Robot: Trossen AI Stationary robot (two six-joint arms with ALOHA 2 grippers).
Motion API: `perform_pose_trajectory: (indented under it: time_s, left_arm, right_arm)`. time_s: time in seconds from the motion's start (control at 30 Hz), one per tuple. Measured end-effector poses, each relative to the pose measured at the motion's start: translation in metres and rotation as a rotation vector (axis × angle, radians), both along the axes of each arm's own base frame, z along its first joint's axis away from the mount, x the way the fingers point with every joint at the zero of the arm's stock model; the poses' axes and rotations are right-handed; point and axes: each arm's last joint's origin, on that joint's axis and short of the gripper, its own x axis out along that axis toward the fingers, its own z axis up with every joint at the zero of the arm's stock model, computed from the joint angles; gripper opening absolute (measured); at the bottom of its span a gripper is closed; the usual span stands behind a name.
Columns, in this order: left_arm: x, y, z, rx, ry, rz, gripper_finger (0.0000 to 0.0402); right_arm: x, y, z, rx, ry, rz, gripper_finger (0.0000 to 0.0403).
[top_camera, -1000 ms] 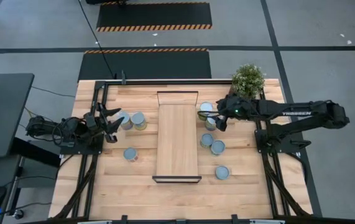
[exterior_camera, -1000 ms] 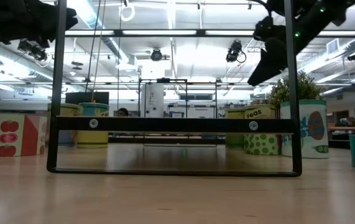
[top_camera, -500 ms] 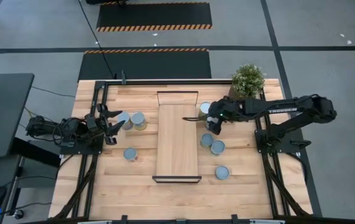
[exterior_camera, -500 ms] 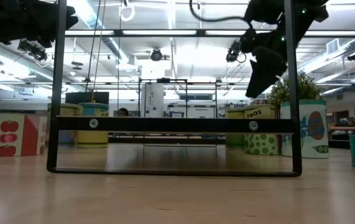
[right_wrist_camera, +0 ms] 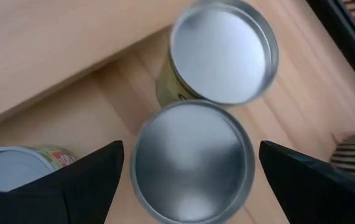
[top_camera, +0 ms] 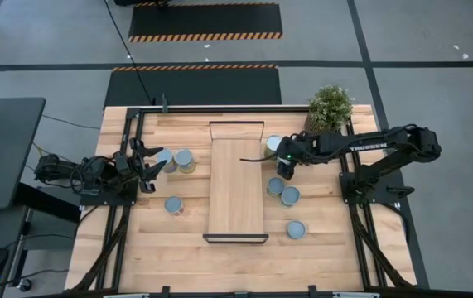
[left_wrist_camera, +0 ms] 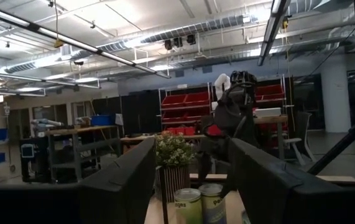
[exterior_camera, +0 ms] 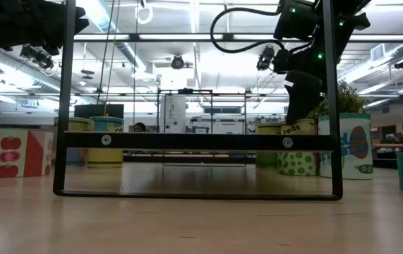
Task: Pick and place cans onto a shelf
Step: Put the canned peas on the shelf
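- Left gripper (top_camera: 149, 164), dark two-finger claw, sits at the table's 9 o'clock side, fingers spread and released, grasping nothing.
- Two silver-topped metal cans (top_camera: 176, 160) stand side by side right at its fingertips; a third silver-topped can (top_camera: 173, 205) sits apart at 5 o'clock from that gripper.
- Long narrow light-wood shelf board with dark end trim (top_camera: 236, 190) runs through the table centre from 12 to 6 o'clock, top surface bare.
- Right gripper (top_camera: 283, 162), dark claw on the outstretched right arm, hovers just off the shelf's 3 o'clock edge, over a cluster of cans.
- Right wrist view: its fingers (right_wrist_camera: 90, 180) are spread wide either side of a round silver can top (right_wrist_camera: 193, 160), not closed on it; a yellowish-sided can (right_wrist_camera: 223, 50) touches that one.
- More silver-topped cans (top_camera: 283, 191) sit at 6 o'clock from the right gripper; one lone can (top_camera: 296, 229) lies farther toward 6.
- Potted green plant (top_camera: 330, 105) stands at the table's 1 o'clock corner.
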Motion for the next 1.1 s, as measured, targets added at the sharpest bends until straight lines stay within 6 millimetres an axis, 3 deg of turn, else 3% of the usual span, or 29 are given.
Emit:
perform_pose_trajectory:
  time_s: [0.23,0.53,0.77,1.1]
  left_arm:
    - [0.0,0.0,0.0,-0.001,0.0,-0.001,0.0208]
    - [0.0,0.0,0.0,-0.001,-0.001,-0.001,0.0208]
    - [0.0,0.0,0.0,-0.001,-0.001,0.0,0.0208]
    - [0.0,0.0,0.0,-0.005,-0.003,-0.002,0.0208]
  right_arm:
    - [-0.007,-0.008,-0.009,0.096,0.01,-0.058,0.0375]
    - [-0.008,-0.009,-0.011,0.101,0.017,-0.055,0.0313]
    - [-0.012,-0.006,-0.009,0.121,0.046,-0.055,0.0311]
    - [-0.007,0.007,0.041,0.11,-0.068,-0.002,0.0311]
